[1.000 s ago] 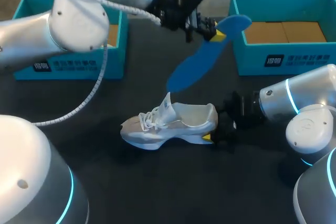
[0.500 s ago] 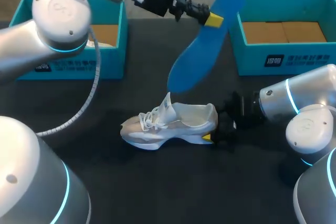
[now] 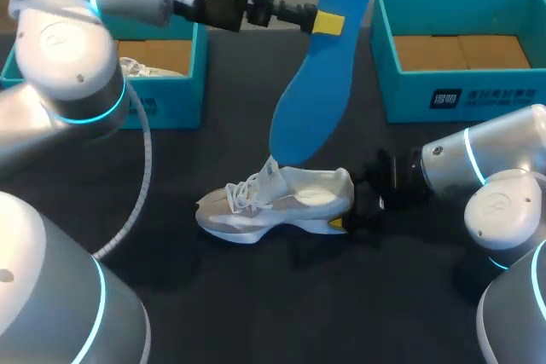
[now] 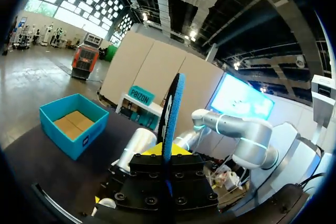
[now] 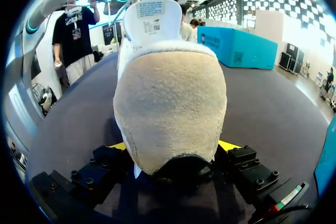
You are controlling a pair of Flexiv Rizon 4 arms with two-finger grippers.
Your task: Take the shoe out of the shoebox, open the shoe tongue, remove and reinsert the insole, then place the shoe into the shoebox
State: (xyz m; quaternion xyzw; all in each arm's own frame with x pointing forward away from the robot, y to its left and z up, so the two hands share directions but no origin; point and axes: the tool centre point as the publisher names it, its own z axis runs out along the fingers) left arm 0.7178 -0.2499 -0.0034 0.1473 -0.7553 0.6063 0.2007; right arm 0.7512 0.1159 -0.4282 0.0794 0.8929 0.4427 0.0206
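A white shoe [image 3: 277, 200] lies on its sole on the dark table, toe to the left, tongue pulled up. My right gripper [image 3: 345, 208] is shut on its heel; in the right wrist view the beige heel [image 5: 170, 103] fills the gap between the yellow fingertips [image 5: 230, 145]. The blue insole [image 3: 311, 83] hangs nearly upright above the shoe, its lower end just over the tongue. My left gripper [image 3: 328, 21] is shut on the insole's upper part. In the left wrist view the insole [image 4: 171, 114] stands edge-on out of that gripper [image 4: 167, 153].
One teal shoebox [image 3: 162, 95] stands at the back left with a second white shoe [image 3: 141, 66] inside. Another teal shoebox [image 3: 461, 95] with a cardboard floor stands at the back right, also seen as a teal box [image 4: 73, 124] and a teal box [image 5: 236, 45].
My left arm has swung left and up, turning the insole from slanted to nearly upright, its lower end now just above the shoe's tongue. The right arm and shoe have stayed still.
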